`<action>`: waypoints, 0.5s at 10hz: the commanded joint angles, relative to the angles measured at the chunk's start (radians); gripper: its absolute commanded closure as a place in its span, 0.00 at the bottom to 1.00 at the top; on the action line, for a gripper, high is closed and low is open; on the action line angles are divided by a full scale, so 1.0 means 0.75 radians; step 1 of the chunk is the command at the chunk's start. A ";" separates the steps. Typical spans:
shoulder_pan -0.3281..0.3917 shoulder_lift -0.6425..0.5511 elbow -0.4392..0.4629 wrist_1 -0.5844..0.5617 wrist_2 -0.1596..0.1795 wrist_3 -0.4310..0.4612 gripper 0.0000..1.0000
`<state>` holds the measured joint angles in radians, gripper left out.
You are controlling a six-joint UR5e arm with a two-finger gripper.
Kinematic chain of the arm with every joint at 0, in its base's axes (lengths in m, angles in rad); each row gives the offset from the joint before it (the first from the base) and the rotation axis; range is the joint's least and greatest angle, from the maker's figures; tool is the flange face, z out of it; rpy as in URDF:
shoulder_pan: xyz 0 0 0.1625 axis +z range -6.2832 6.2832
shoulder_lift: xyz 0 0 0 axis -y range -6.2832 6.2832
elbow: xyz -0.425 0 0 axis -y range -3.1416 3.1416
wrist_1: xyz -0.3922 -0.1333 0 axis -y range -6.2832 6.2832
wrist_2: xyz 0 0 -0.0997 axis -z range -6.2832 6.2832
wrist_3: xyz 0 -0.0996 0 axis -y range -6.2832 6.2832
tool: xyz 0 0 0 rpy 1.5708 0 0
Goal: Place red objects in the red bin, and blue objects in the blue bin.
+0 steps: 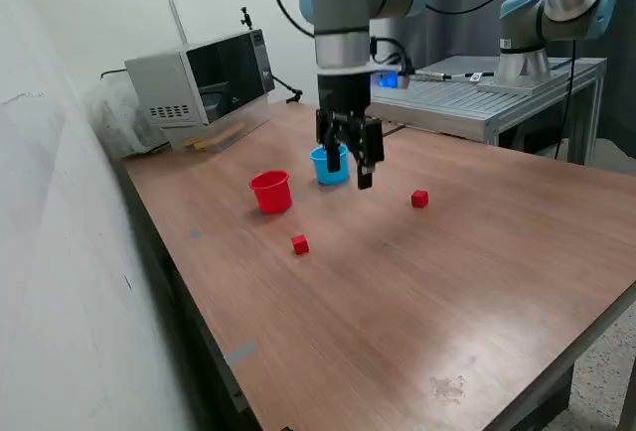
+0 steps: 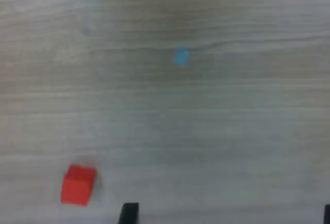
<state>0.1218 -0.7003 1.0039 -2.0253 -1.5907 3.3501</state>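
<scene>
The red cup [image 1: 270, 192] and the light-blue cup [image 1: 328, 168] stand upright side by side on the wooden table [image 1: 417, 292]. One red cube [image 1: 300, 244] lies in front of the red cup. A second red cube [image 1: 419, 199] lies toward the exterior view's right. My gripper [image 1: 349, 168] hangs above the table just in front of the blue cup, open and empty. In the wrist view one red cube [image 2: 78, 184] lies near a dark fingertip [image 2: 129, 212], with the gripper [image 2: 228, 216] open. No dark-blue cubes are in view.
A microwave [image 1: 204, 83] stands at the table's back corner by the wall. A second arm's base [image 1: 547, 24] sits on a metal bench [image 1: 477, 98] behind. A small blue speck [image 2: 181, 56] marks the tabletop.
</scene>
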 commanded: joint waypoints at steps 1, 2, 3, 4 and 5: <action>-0.040 0.111 0.013 -0.101 -0.035 0.014 0.00; -0.058 0.122 0.009 -0.120 -0.037 0.014 0.00; -0.064 0.122 0.007 -0.144 -0.041 0.014 0.00; -0.066 0.124 0.007 -0.155 -0.065 0.014 0.00; -0.068 0.124 0.011 -0.175 -0.070 0.016 0.00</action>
<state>0.0755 -0.6107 1.0105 -2.1353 -1.6316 3.3612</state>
